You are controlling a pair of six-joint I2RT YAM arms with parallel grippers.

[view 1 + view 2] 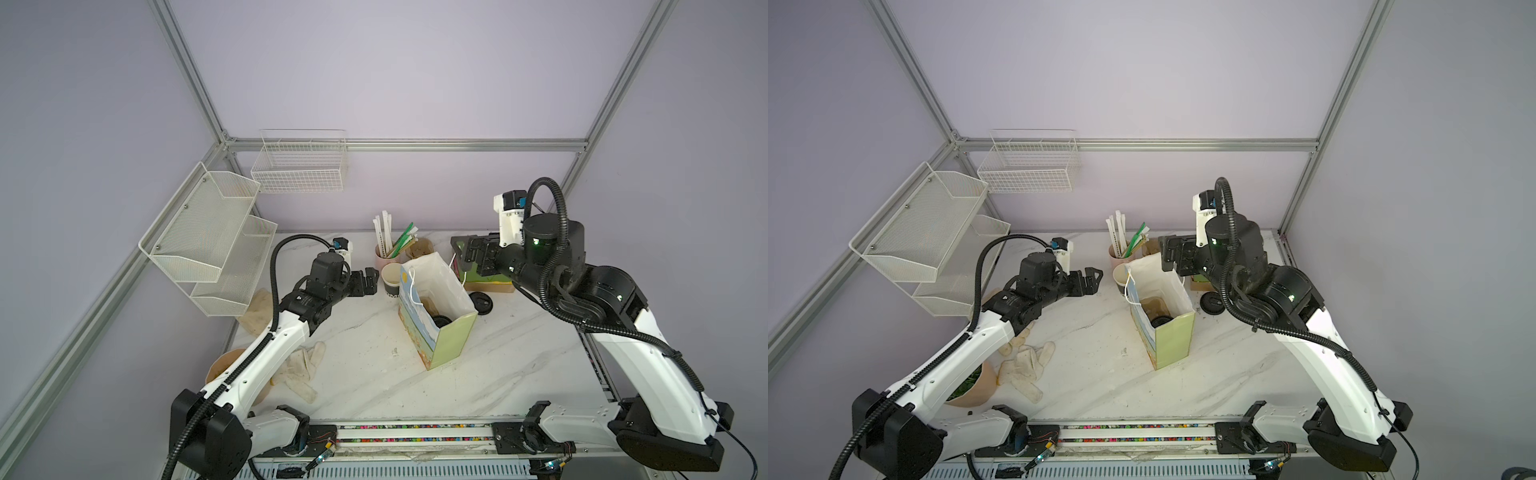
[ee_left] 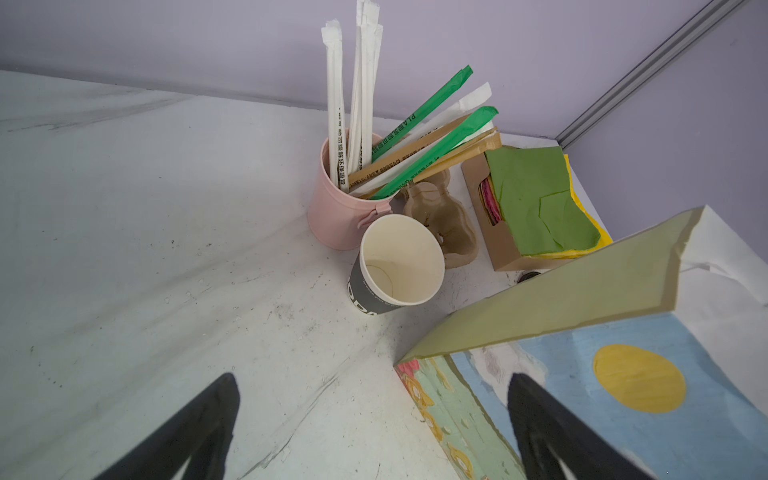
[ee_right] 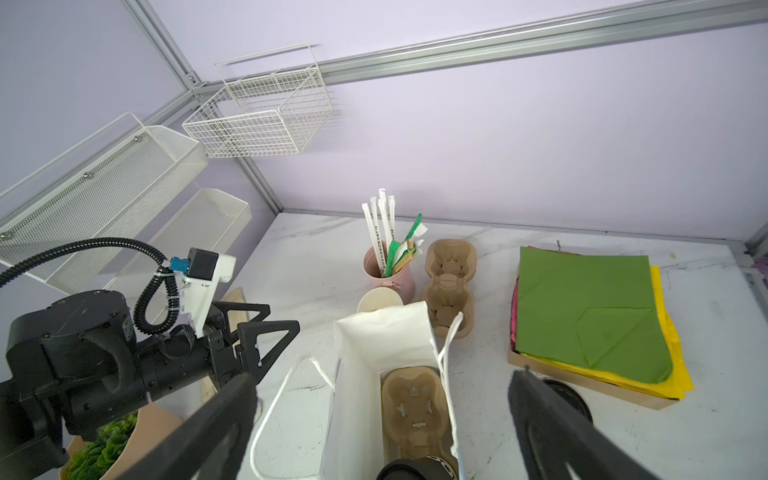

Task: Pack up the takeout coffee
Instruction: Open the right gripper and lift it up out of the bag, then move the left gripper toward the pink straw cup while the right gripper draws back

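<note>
The takeout coffee, a black cup with a black lid, stands inside the open paper bag in the middle of the table. In the right wrist view the coffee sits in a brown pulp carrier on the bag's floor. My left gripper hovers open just left of the bag, holding nothing. My right gripper hangs open above the bag's far rim, empty.
A lidless black cup and a pink cup of straws stand behind the bag. A loose black lid, a box of coloured napkins, a spare carrier, gloves and wall baskets surround it.
</note>
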